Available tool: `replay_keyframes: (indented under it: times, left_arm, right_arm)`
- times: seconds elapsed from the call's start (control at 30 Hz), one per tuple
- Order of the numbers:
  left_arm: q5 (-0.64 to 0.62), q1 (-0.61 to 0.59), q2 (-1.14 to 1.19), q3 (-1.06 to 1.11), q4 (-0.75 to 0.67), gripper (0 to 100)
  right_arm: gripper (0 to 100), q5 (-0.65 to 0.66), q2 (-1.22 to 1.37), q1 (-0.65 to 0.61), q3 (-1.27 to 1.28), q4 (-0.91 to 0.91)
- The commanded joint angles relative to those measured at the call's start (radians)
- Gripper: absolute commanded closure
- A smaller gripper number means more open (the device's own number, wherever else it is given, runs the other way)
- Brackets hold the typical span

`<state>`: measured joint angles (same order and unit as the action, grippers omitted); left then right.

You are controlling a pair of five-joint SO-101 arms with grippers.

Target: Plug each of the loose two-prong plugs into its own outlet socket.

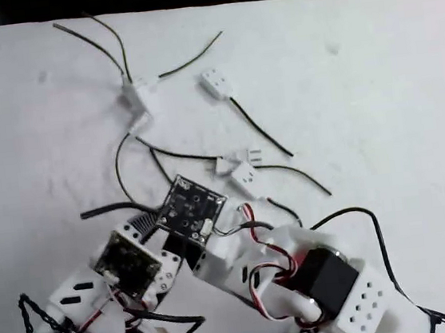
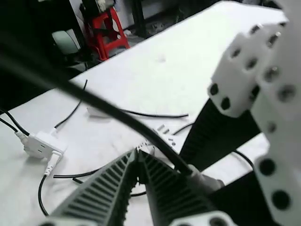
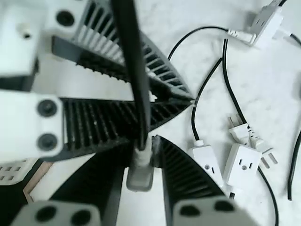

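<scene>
Plug [image 3: 140, 175] on a black cable is being pinched between the fingers of the right gripper [image 3: 143, 143], over the table [image 1: 373, 77]; its prongs are hidden. The left gripper [image 2: 139, 157] is hanging just beside it, fingers pressed together, seemingly on nothing. I am judging that the pick-up is done and the carrying is in hand. A white socket [image 3: 207, 165] and a second socket [image 3: 242, 165] are lying near, touching; the next move is calling for pointing the prongs at a free one.
</scene>
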<state>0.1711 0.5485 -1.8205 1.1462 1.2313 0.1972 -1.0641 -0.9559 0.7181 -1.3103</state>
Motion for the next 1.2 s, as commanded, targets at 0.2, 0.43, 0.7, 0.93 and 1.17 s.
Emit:
replay_keyframes:
  times: [0.2, 0.43, 0.7, 0.93, 1.17]
  left_arm:
    - [0.104, 0.114, -0.004, 0.002, 0.063, 98]
    - [0.112, 0.117, -0.004, 0.015, 0.064, 98]
    - [0.115, -0.085, -0.004, 0.018, 0.037, 98]
    - [0.107, -0.312, -0.004, 0.02, -0.035, 98]
    - [0.114, -0.383, -0.002, -0.025, -0.037, 98]
  right_arm:
    - [98.1, -0.002, -0.002, -0.005, 0.032, 0.016]
    - [98.1, -0.006, -0.002, -0.004, 0.058, 0.019]
    - [98.1, -0.002, -0.012, 0.188, 0.063, 0.015]
    - [98.1, 0.0, -0.012, 0.456, 0.063, 0.019]
    - [98.1, 0.0, -0.002, 0.723, 0.066, 0.085]
